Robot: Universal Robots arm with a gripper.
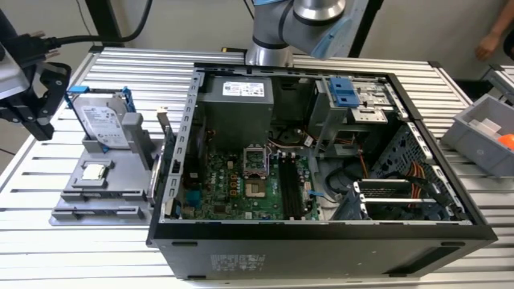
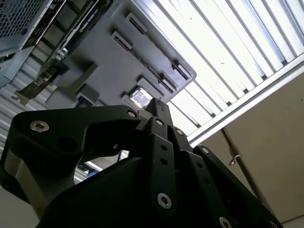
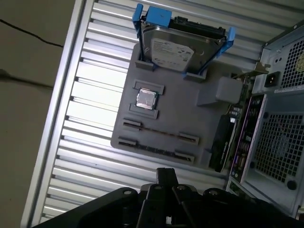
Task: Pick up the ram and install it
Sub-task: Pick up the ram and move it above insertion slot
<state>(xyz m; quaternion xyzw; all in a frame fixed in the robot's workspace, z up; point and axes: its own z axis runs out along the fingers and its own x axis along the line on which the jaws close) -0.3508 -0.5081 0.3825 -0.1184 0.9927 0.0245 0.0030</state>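
While your gripper (image 3: 166, 176) hangs above the slatted table (image 3: 90, 102), closed up and holding nothing, you are, I judge, at the approach to the pick. Just beyond it the ram (image 3: 156, 148) sits untouched in the gray holder (image 3: 190, 114); taking it calls for opened jaws squared across its thin sides. Farther off stands the open computer case (image 1: 321, 253).

The arm (image 1: 269, 51) behind the case (image 1: 321, 247) is a smooth silver-grey tube with a pale blue cap (image 1: 333, 33) on its joint. Beside the case, on the exterior view's left, the gripper (image 1: 38, 127) is matte black, and a thick black cable (image 1: 96, 40) leads to it. In the second wrist view its links (image 2: 85, 128) are flat black plates with rounded ends, dotted with round silver screws (image 2: 39, 126).
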